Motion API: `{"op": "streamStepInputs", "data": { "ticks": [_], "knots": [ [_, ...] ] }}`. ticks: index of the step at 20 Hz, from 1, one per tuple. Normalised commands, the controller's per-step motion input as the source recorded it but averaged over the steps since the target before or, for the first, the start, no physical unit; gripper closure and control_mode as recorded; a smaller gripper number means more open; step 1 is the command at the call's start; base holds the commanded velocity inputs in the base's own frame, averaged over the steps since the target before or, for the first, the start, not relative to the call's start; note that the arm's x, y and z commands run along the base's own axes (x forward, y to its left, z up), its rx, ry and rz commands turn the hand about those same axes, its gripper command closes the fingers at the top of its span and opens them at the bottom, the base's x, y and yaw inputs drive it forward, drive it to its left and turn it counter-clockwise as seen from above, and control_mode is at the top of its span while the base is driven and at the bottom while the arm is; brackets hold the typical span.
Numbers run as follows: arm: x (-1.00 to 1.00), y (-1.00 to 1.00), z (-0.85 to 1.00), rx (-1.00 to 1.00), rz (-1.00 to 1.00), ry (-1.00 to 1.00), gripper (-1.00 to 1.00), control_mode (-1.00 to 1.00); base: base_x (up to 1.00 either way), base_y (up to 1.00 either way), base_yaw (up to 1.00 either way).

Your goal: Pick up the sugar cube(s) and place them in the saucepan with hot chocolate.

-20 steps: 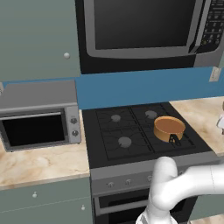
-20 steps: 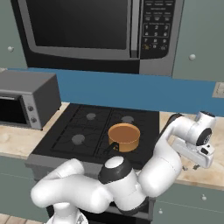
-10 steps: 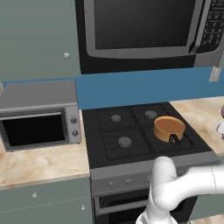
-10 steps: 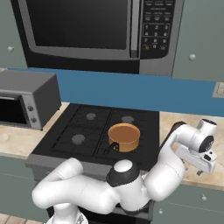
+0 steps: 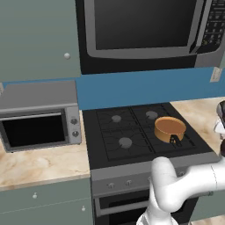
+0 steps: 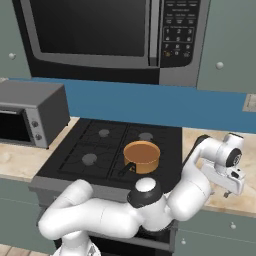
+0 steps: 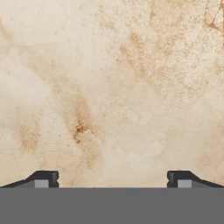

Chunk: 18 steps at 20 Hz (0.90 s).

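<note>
We see the gripper (image 7: 113, 179) with its jaws spread wide and nothing between them, poised over the marbled beige counter (image 7: 109, 87) to the right of the stove (image 6: 115, 150). The saucepan with hot chocolate (image 6: 142, 155) sits on the stove's front right burner. We can read no small lettering on the microwave keypad (image 6: 181, 30).

Since a second ago the arm has moved its hand slightly back and lower, toward the marble counter (image 6: 220, 192). The gripper (image 7: 113, 178) now points straight down at bare counter, jaws wide apart with nothing between them.
</note>
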Motion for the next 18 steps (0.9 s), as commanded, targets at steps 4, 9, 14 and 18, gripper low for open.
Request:
{"op": "streamStepInputs", "data": {
  "ticks": [4, 9, 14, 18],
  "knots": [
    [0.01, 0.00, -0.26, 0.00, 0.00, 0.09, -1.00, -1.00, 0.00, 0.00, 0.00],
    [-0.26, 0.00, -0.22, 0.01, 0.00, 0.02, -1.00, -1.00, 0.00, 0.00, 0.00],
    [-0.19, 0.06, -0.02, 0.05, 0.00, -0.01, -1.00, -1.00, 0.00, 0.00, 0.00],
    [-0.07, 0.17, 0.00, 0.03, -0.01, -0.01, -1.00, -1.00, 0.00, 0.00, 0.00]
  ]
}}
